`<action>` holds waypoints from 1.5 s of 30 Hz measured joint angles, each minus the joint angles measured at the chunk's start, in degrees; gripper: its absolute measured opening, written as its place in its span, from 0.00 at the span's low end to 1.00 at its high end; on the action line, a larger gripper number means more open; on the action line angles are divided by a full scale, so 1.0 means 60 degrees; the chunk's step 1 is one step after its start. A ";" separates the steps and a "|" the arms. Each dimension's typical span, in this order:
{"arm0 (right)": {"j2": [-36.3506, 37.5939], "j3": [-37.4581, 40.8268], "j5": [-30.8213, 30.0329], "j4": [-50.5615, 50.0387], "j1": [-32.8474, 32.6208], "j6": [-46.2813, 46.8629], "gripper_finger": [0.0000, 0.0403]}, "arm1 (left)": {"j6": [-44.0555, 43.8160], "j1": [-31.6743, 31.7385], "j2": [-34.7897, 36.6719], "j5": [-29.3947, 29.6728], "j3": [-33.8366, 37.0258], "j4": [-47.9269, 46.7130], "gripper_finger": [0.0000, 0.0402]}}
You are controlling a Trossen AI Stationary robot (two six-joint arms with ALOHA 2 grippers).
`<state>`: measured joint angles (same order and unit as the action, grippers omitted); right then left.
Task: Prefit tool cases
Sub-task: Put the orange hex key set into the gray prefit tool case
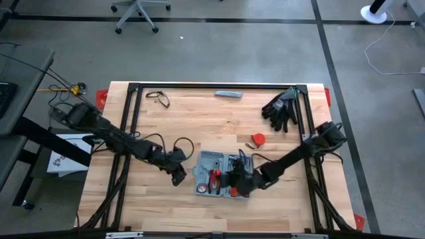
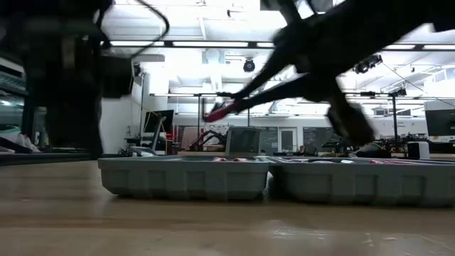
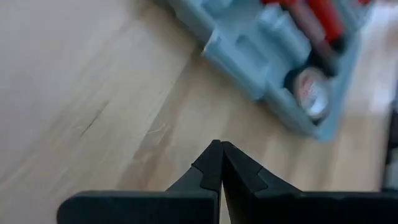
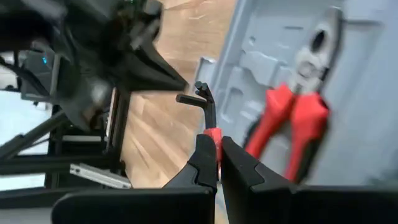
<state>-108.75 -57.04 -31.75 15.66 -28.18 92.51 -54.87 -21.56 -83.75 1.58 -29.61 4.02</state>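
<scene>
Grey-blue case (image 1: 216, 174) under right tool (image 1: 234, 180).

Grey-blue tool case (image 1: 214, 174), red-handled pliers (image 4: 283, 127), pale wood table (image 1: 199, 119), black gloves (image 1: 281, 108), red disc (image 1: 258, 139)

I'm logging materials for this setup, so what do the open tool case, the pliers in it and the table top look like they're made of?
The tool case looks like grey-blue moulded plastic, matt, with formed recesses. The pliers seem to have dull grey metal jaws and glossy red handles, probably plastic or rubber. The table top looks like pale wood, with visible grain and plank joints.
</scene>
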 joint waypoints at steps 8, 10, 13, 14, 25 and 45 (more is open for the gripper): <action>-0.0433 -0.1628 0.1061 -0.2259 0.0848 -0.0377 0.00 | 0.0296 0.0075 -0.2805 -0.1165 -0.0400 0.4962 0.00; -0.0430 -0.2039 0.1154 -0.3544 0.0786 -0.0117 0.00 | 0.0425 0.0185 -0.3327 -0.1383 -0.0780 0.5408 0.00; -0.0430 -0.2534 0.1430 -0.4866 0.0598 0.0061 0.00 | 0.1075 0.0381 -0.3859 -0.1907 -0.1405 0.5593 0.00; -0.0422 -0.2637 0.1557 -0.5046 0.0531 0.0075 0.00 | 0.1251 0.0457 -0.3939 -0.2042 -0.1568 0.5511 0.00; -0.0415 -0.2731 0.0802 -0.6260 -0.0423 0.1965 0.00 | 0.1669 0.0987 -0.4035 -0.2760 -0.1907 0.5216 0.00; -0.1036 -0.2720 0.0788 -0.5728 -0.0137 0.1986 0.00 | 0.1998 0.0929 -0.3121 -0.2922 -0.1915 0.5510 0.00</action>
<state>-114.97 -73.36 -27.02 -18.71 -29.00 104.43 -42.88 -15.99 -102.48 -15.96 -41.10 37.08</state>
